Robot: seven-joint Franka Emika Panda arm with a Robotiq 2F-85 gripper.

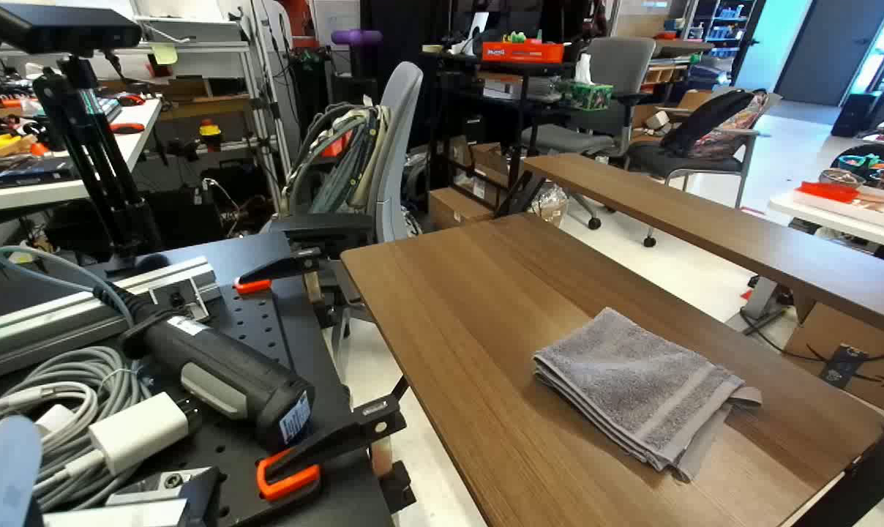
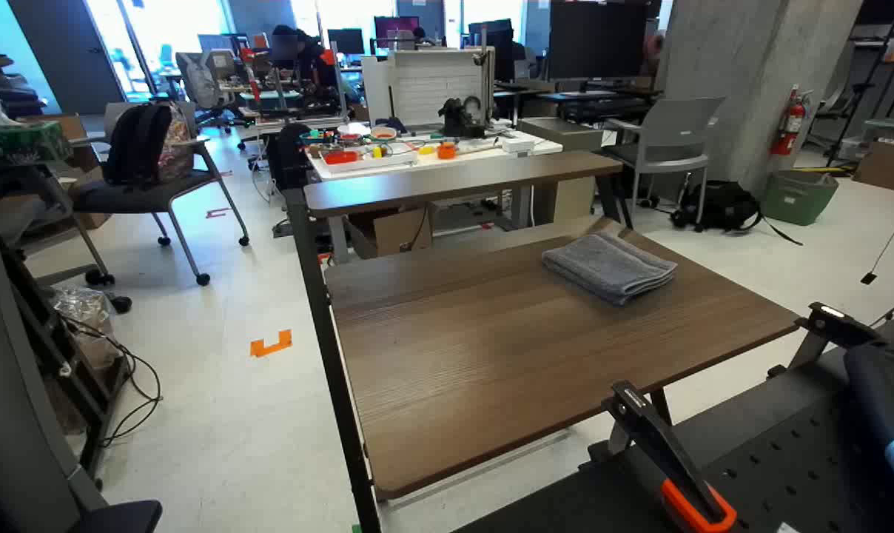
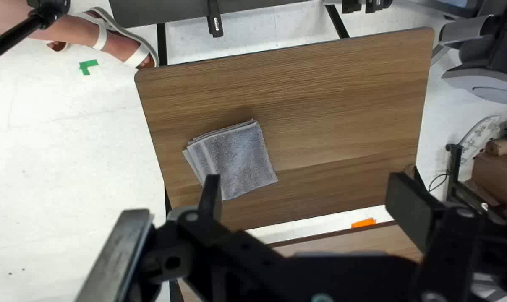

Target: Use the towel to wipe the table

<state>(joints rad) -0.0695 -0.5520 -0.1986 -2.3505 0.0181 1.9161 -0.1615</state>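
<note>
In the wrist view, the black two-fingered gripper (image 3: pixel 304 184) is filling the lower part of the frame, its fingers standing wide apart. Left of centre, a grey, folded, roughly square terry towel (image 3: pixel 241 161) is lying flat on the large rectangular table (image 3: pixel 320 117) with a brown wood-grain top; the finger at the frame's left is hiding part of the towel's lower left from the camera. In the upper left, a foot (image 3: pixel 121 47) in a white-strapped sandal is resting on the pale floor (image 3: pixel 81 180), showing next to the table's corner.

In an exterior view, the towel (image 1: pixel 632 388) is lying at the lower right of the frame, its stacked layers showing and a loose flap poking out at the right. In an exterior view, the towel (image 2: pixel 608 268) is lying right of centre, near the table's upper right corner. In both exterior views, a narrow brown wooden board (image 1: pixel 705 212) is running alongside the table. At the lower left of an exterior view, a thick black device (image 1: pixel 222 359) with a grey panel is lying on a black perforated worktop (image 1: pixel 252 315), near a coiled grey cable (image 1: pixel 105 356).
</note>
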